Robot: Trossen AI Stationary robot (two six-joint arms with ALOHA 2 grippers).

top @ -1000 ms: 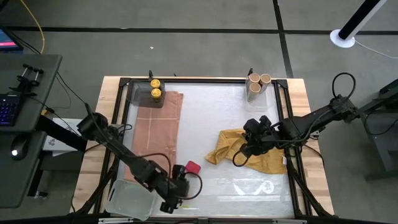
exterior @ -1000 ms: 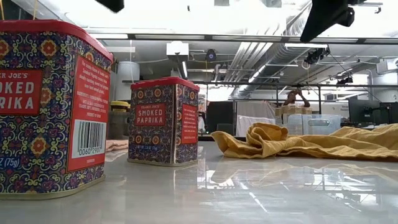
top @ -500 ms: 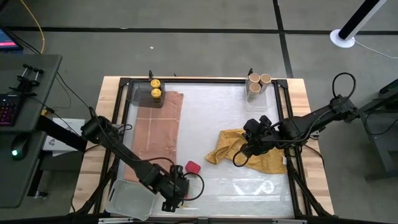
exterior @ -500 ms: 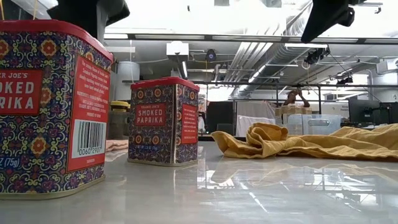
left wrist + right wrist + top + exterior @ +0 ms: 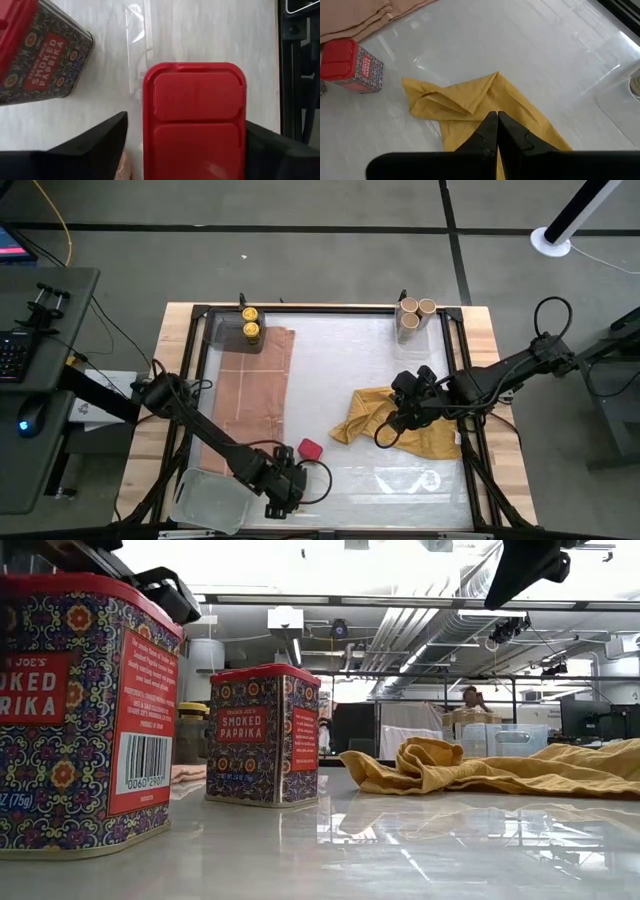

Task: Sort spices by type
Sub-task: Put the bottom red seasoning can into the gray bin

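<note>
Standing upright, 2 red-lidded paprika tins [image 5: 262,735] show floral sides.

The floor [image 5: 300,250] around the table is grey, with dark lines crossing it. At one side stands a dark desk [image 5: 40,380] with a keyboard [image 5: 12,355] and a computer mouse [image 5: 32,418]. A white round base [image 5: 551,240] stands on the floor in a far corner. Behind the table, the ceiling [image 5: 400,625] shows pipes and ducts, with bright light above. A person [image 5: 470,698] is far behind.

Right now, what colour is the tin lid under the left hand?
Plain red lid, clearest in the left wrist view.
</note>
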